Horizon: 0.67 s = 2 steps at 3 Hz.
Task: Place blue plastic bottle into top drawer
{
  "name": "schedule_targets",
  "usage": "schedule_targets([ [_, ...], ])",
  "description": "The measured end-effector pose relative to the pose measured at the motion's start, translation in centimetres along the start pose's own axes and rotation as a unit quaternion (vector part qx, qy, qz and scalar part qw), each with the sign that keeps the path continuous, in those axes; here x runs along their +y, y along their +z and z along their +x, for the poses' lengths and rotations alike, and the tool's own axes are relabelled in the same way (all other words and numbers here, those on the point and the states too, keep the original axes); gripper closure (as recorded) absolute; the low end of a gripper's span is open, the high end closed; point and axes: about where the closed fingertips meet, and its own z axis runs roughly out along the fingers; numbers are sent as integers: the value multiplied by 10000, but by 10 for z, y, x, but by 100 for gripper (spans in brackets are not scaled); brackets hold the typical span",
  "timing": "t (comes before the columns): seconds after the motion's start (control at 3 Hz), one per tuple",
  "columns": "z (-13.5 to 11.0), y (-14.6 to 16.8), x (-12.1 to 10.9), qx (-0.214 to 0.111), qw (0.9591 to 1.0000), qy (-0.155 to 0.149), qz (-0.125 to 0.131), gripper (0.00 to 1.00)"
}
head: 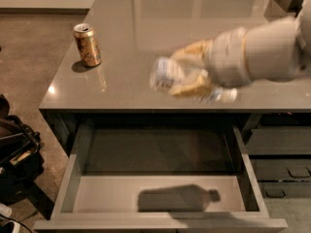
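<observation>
**Q:** What is filling most of the scene?

**A:** A grey counter (146, 42) is stretching out behind and beneath the gripper. Directly below the gripper, the top drawer (160, 224) is standing pulled out, wide and shallow, showing its pale floor. The robot's pale arm (272, 52) is reaching in from the right, above the counter's front edge. Below the arm and to the gripper's lower right, narrower dark drawers (282, 154) are sitting shut.

**Q:** Where is the gripper, and what is it doing?

**A:** The gripper (190, 73) is hanging in the air over the counter's front edge, above the open drawer. Its tan fingers (194, 50) are clamping the blue plastic bottle (167, 74) from above and below.

**Q:** How is the bottle lying?

**A:** It is lying roughly level in the grip, off every surface. Its labelled body is sticking out to the gripper's left and its white cap (228, 95) is pointing right. A bottle-shaped shadow (175, 198) is falling on the drawer floor straight below the gripper.

**Q:** Is anything else sitting on the counter?

**A:** An orange-gold soda can (88, 44) is standing upright well to the gripper's left, near the counter's left edge.
</observation>
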Motion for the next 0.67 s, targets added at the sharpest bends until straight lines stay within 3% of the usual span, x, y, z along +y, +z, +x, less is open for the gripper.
schedule_targets([
  [0.33, 47, 18, 53, 230, 9975, 669, -40, 100],
  [0.67, 66, 33, 90, 378, 9952, 835, -337, 100],
])
